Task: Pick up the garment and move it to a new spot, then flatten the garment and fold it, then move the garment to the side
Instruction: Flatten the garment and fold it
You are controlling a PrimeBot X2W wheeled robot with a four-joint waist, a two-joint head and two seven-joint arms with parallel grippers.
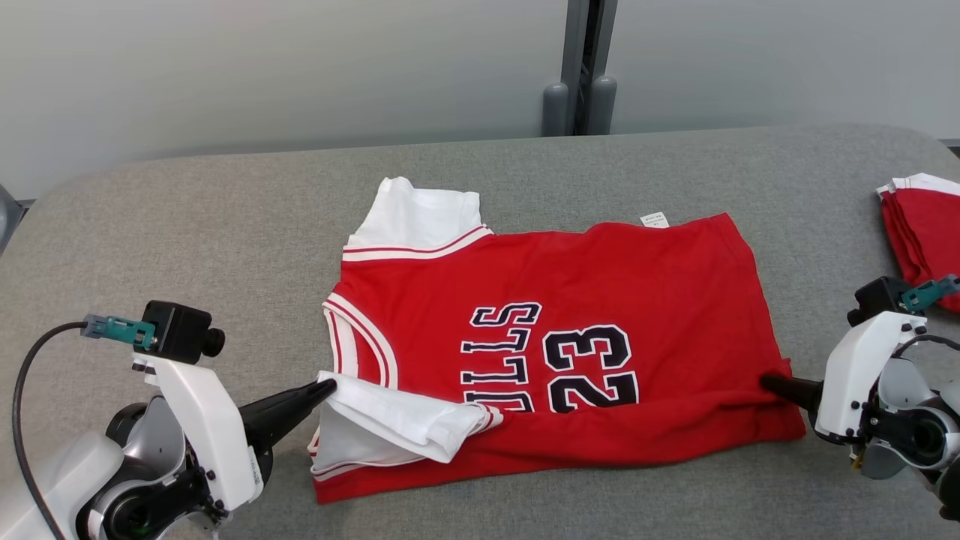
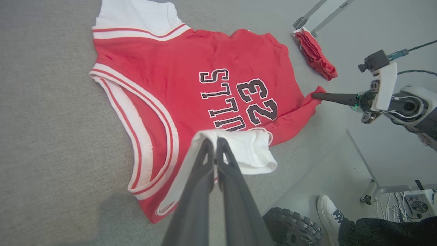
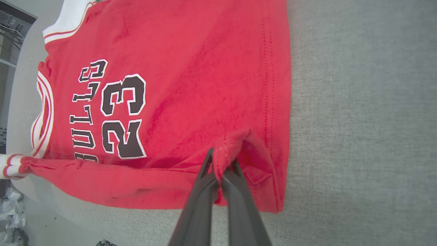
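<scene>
The jersey point(image 1: 600, 300) lies on the grey table point(image 1: 187, 225), its near side held up between both sets of fingers. It looks soft, light and floppy, best pinched at its edges. The left gripper point(image 1: 328, 388) is closed tight on the white sleeve point(image 1: 397, 420), the right gripper point(image 1: 766, 382) on the red hem point(image 3: 235, 143), bunched at its tips. The left wrist view adds a person's shoe point(image 2: 329, 213) beyond its fingers

The garment point(image 1: 600, 300) lies across the middle of the worktop point(image 1: 187, 225), neck end toward the robot's left and hem toward its right, with one sleeve point(image 1: 397, 420) folded onto its near left part. The left end effector point(image 1: 330, 388) touches that sleeve's left edge, and the right end effector point(image 1: 766, 381) touches the hem's near corner. A folded pile point(image 1: 926, 225) rests well apart at the worktop's right edge.
</scene>
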